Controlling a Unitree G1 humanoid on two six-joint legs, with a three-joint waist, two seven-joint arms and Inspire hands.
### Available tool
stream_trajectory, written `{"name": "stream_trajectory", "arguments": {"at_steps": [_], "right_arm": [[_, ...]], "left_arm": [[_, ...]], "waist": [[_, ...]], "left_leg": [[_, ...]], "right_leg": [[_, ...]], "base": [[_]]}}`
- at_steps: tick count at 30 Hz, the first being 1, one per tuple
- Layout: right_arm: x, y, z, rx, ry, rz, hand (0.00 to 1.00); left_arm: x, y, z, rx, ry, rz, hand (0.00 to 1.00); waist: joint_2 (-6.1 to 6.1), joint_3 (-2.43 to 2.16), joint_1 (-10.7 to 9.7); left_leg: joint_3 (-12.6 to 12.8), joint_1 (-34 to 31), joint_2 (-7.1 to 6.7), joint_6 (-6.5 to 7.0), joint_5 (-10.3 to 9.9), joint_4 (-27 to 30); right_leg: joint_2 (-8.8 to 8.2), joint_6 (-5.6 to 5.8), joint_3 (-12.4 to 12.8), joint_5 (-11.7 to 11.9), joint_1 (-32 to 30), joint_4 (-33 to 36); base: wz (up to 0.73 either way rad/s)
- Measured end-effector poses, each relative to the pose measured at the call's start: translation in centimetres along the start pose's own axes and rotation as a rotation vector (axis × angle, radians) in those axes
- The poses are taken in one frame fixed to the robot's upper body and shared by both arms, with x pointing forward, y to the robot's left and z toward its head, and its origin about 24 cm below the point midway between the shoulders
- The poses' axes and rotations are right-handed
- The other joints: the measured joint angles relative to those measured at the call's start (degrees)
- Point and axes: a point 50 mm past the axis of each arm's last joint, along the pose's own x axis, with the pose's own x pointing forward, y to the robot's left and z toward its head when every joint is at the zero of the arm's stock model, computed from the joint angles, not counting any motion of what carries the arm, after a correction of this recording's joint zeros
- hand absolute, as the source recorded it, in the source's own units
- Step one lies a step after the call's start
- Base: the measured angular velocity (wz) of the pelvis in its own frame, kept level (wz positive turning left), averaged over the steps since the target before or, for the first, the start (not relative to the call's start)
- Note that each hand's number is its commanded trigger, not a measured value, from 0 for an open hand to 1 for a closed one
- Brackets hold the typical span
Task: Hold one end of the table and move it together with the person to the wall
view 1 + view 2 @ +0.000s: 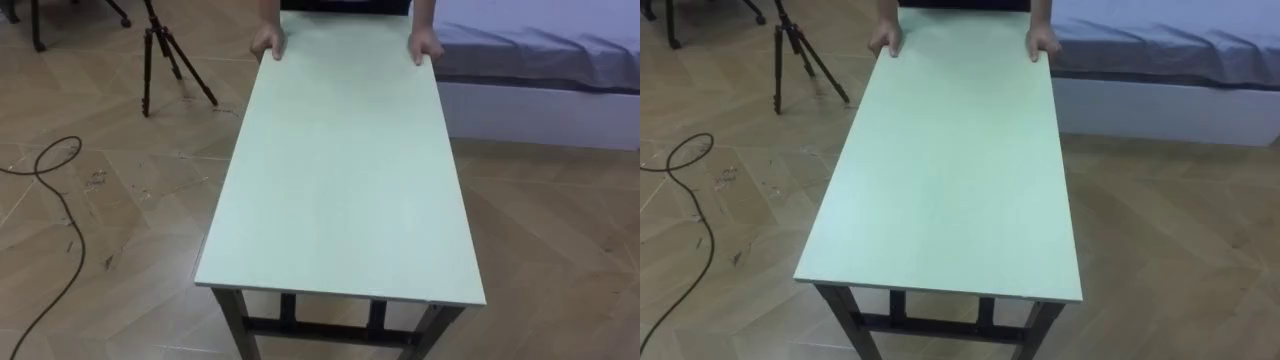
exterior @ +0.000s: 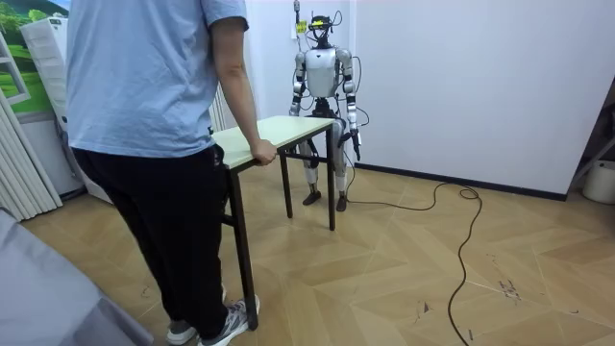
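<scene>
The desk (image 1: pixel 340 170) runs lengthwise away from the robot. Its near short edge sits just in front of the robot, and a person's two hands (image 1: pixel 268 42) grip the far edge. The robot's left hand (image 2: pixel 357 142) hangs low beside the near end, clear of the top. It is open. I'd say it must rise and reach forward to that edge.

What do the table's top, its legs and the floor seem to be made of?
Table top: probably laminated board, pale green, smooth and matt, with a thin lighter edge. Legs: likely painted metal, dark, thin and square. Floor: wood or wood-look laminate, brown planks laid in a herringbone pattern, lightly scuffed.
</scene>
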Motion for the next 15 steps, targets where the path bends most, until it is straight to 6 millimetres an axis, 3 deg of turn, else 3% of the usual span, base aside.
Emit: {"name": "stream_trajectory", "arguments": {"at_steps": [15], "right_arm": [[-0.04, -0.06, -0.25, 0.048, 0.005, 0.016, 0.0]], "left_arm": [[-0.04, -0.04, -0.65, -0.115, 0.041, -0.015, 0.0]], "waist": [[0.1, 0.01, -0.3]], "left_leg": [[0.0, -0.1, 0.01, 0.0, 0.0, 0.0]], "right_leg": [[0.0, 0.02, -0.1, 0.0, 0.2, 0.0]], "base": [[0.0]]}}
